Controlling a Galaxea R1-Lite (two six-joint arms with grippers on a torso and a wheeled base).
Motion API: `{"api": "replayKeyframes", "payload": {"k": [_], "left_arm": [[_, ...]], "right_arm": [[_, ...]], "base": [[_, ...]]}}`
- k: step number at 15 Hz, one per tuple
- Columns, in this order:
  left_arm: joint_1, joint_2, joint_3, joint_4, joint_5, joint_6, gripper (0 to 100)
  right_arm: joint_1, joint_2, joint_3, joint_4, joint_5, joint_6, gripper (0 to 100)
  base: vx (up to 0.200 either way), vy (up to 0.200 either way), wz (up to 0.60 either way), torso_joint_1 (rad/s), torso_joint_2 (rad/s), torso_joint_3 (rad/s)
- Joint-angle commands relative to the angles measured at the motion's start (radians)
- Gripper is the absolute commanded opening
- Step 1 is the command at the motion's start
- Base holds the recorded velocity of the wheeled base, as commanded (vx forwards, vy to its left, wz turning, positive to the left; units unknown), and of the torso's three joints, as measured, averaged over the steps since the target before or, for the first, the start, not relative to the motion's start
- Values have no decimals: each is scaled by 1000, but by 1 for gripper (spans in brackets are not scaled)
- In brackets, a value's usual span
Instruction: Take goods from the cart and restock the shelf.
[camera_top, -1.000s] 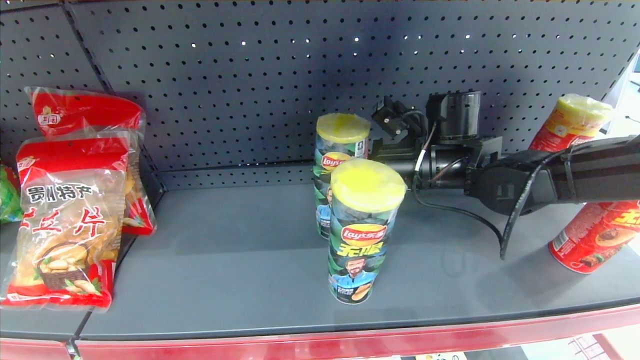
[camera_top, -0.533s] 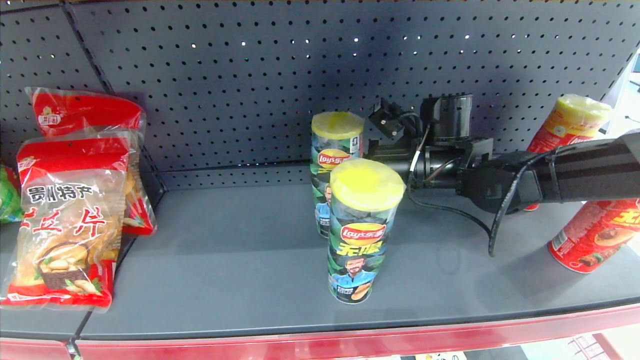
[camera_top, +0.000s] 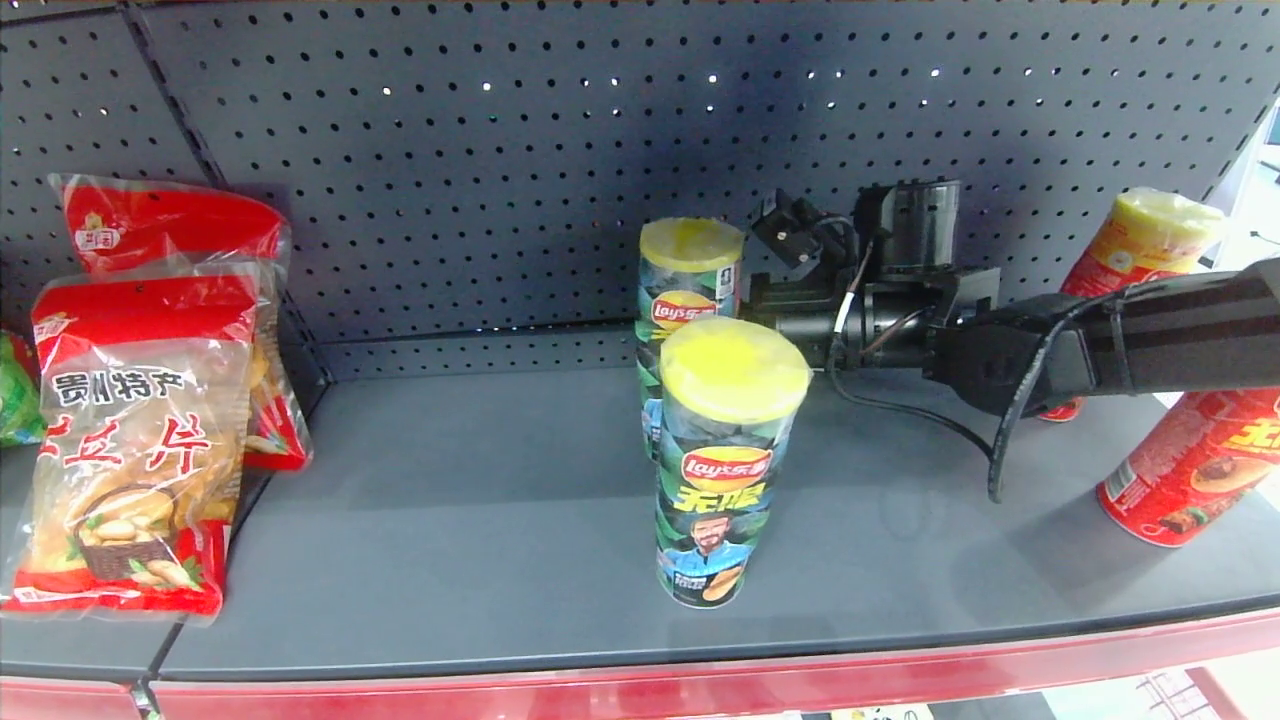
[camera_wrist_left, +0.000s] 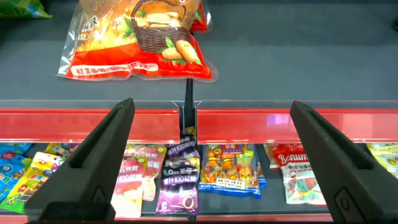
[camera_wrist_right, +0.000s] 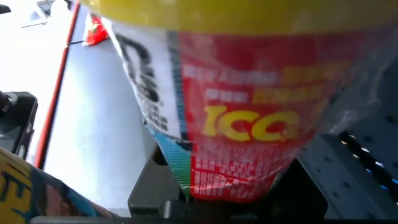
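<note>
On the grey shelf (camera_top: 480, 540) two green chip cans with yellow lids stand in a row. The front can (camera_top: 730, 460) stands free near the shelf's middle. Just behind it, my right gripper (camera_top: 742, 300) is shut on the rear can (camera_top: 690, 285), coming in from the right and holding it upright close to the pegboard. The right wrist view has that can (camera_wrist_right: 249, 118) close up between the dark jaws. My left gripper (camera_wrist_left: 212, 106) is open and holds nothing, level with the shelf's red front edge (camera_wrist_left: 261, 116).
Red bags of potato snacks (camera_top: 140, 440) lean at the shelf's left end. Two red cans (camera_top: 1190, 470) (camera_top: 1140, 245) are at the right, near my right arm. The pegboard (camera_top: 500, 150) closes the back. Small snack packets (camera_wrist_left: 180, 180) fill the shelf below.
My right gripper carried the rear can slightly left, then back right. The front can and the bags stayed put.
</note>
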Motion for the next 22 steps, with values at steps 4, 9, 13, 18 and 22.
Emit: {"api": "replayKeyframes", "payload": {"k": [4,9,13,18,22], "left_arm": [[0,1,1,0,0,-1,100],[0,1,1,0,0,1,100],[0,1,-1,0,0,-1,100],[0,1,-1,0,0,-1,100],[0,1,-1,0,2,1,100]], "right_arm": [[-7,-4,-19,-5,15,-1,0],[-14,17,-23,-6,19,-7,0],[-14,29,-22,-8,19,-8,0],[-12,20,4,-25,20,-10,100],[-7,-15,47,-25,26,-8,100]], "base": [[0,0,0,0,0,0],[0,0,0,0,0,0],[0,0,0,0,0,0],[0,0,0,0,0,0],[0,0,0,0,0,0]]}}
